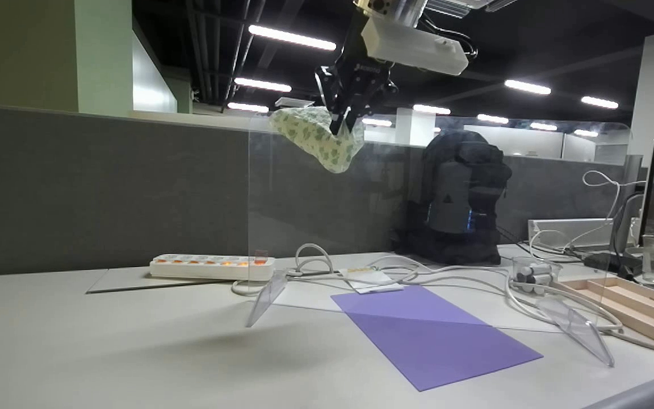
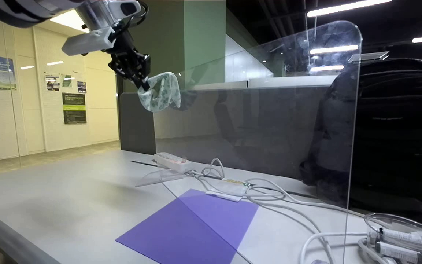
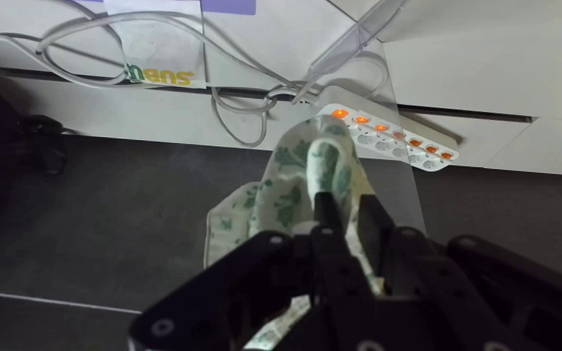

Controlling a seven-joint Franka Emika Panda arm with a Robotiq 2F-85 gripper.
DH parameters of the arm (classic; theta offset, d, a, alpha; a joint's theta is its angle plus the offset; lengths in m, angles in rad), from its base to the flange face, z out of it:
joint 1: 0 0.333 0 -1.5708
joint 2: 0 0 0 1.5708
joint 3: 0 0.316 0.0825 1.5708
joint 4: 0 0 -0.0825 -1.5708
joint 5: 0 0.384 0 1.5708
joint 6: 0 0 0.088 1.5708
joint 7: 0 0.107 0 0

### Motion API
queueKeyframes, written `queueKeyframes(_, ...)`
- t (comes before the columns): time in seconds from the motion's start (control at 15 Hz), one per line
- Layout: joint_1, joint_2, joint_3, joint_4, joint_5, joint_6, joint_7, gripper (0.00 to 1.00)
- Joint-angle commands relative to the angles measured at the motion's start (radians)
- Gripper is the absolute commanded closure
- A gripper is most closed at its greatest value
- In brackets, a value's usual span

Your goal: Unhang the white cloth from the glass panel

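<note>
The white cloth with a green leaf print (image 1: pixel 310 129) is at the top left corner of the clear glass panel (image 1: pixel 310 221) in an exterior view. It also shows in the other view (image 2: pixel 165 91) and in the wrist view (image 3: pixel 286 200). My gripper (image 1: pixel 343 126) points down at the cloth from above. In the wrist view its fingers (image 3: pixel 344 202) stand close together with a bunched fold of cloth between and beyond the tips. The panel's corner behind the cloth is hidden. I cannot tell whether the cloth still touches the panel.
The panel stands on clear feet (image 1: pixel 267 298) on the white table. A purple sheet (image 1: pixel 435 335), white power strip (image 1: pixel 213 268), loose cables and a paper bag (image 3: pixel 164 44) lie around it. A black backpack (image 1: pixel 463 193), battery jar (image 1: pixel 534 275) and wooden tray (image 1: pixel 628 309) are nearby.
</note>
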Motion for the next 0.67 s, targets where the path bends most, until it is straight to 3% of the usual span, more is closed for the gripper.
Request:
queueKeyframes(0.0,0.062,-0.008,-0.03,-0.003,0.031,0.003,0.005,1.0)
queueKeyframes(0.33,0.174,-0.002,-0.075,-0.015,0.08,-0.067,-0.029,1.0)
queueKeyframes(0.6,0.204,0.019,-0.066,-0.033,0.071,-0.098,-0.027,1.0)
